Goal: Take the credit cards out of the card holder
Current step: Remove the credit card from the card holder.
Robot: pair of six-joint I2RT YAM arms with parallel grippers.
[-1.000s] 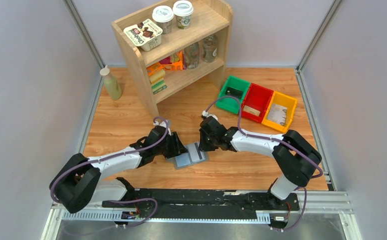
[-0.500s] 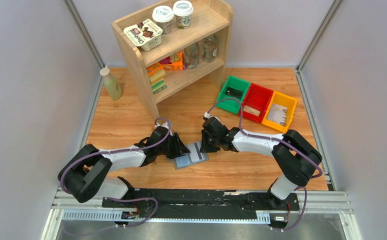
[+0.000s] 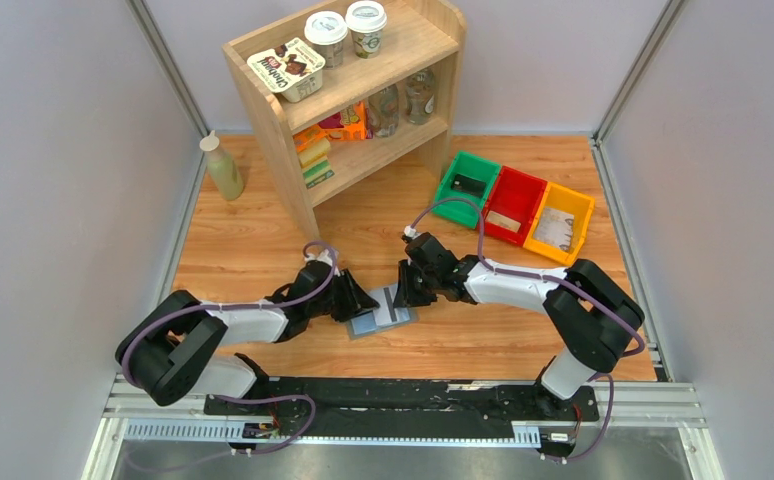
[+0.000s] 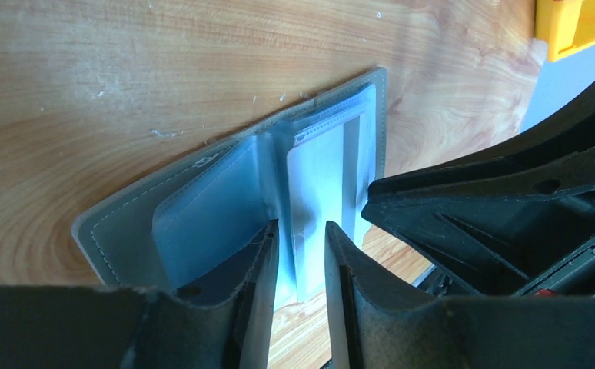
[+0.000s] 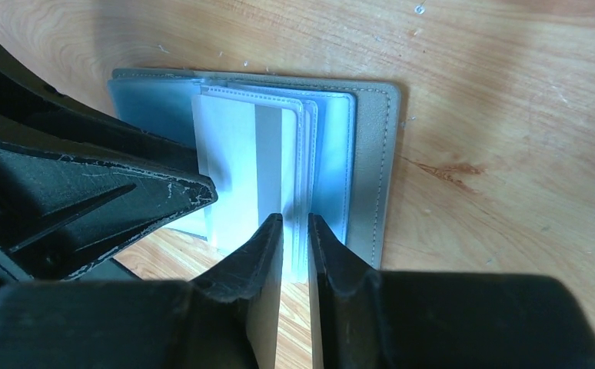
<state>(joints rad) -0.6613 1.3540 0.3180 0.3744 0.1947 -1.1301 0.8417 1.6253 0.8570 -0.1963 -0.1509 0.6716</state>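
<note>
Left gripper (image 4: pixel 300 225) and right gripper (image 5: pixel 293 217) straddle the open grey fold-over card holder's (image 3: pixel 381 313) leaves to free pale cards (image 5: pixel 233 154); clamping unclear.

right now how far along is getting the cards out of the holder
Done: the holder lies open on the table. In hand: both jaws sit at its pockets, the left parted around a sleeve edge, the right nearly closed over the sleeves, grip unclear. Left: every card; one shows tucked in its sleeve, none seen out beside the holder.
</note>
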